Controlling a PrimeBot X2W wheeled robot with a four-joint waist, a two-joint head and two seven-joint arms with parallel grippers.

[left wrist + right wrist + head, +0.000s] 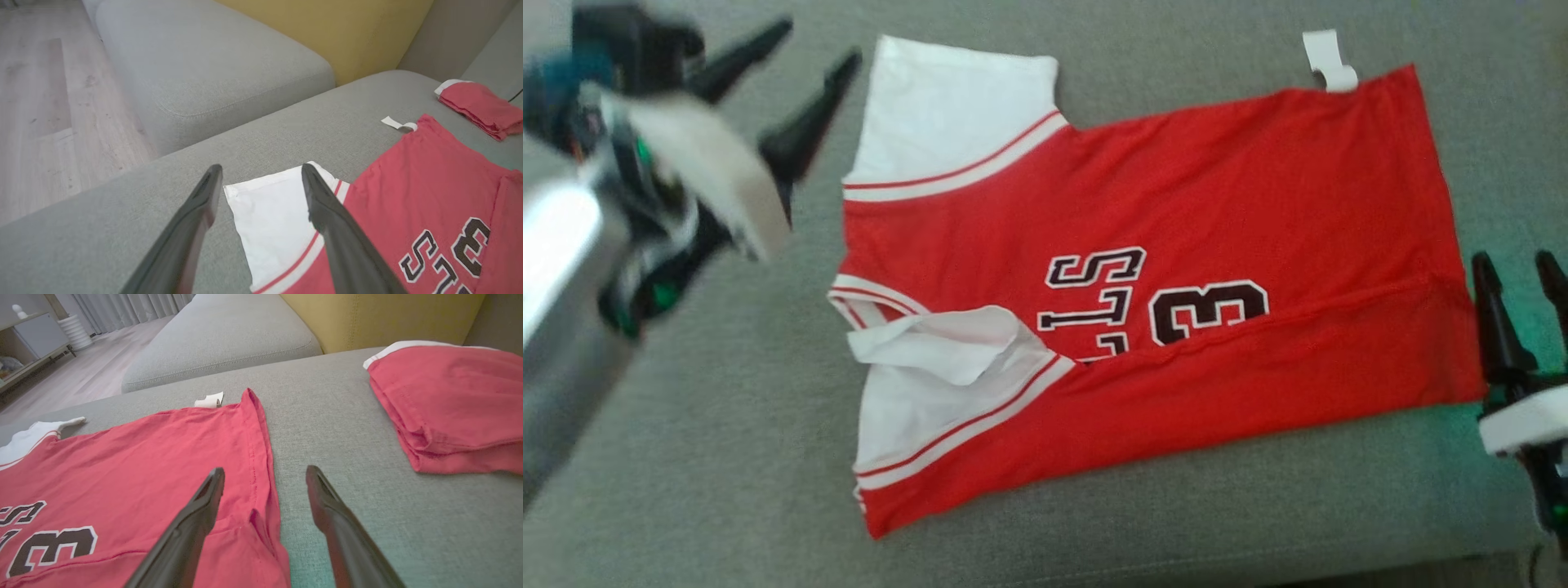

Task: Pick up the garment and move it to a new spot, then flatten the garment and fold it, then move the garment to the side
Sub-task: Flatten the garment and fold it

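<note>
Left gripper (818,41), fingers apart, hangs just beside the white sleeve (947,106) of the jersey (1176,204); right gripper (1515,260), likewise apart, is at its hem (1441,245). The jersey lies flat on the sofa cushion (727,506), long axis running between them.

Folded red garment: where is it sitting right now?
The folded red garment lies at the right wrist view's upper right, on the grey sofa seat, apart from the spread jersey, near the yellow cushion.
</note>
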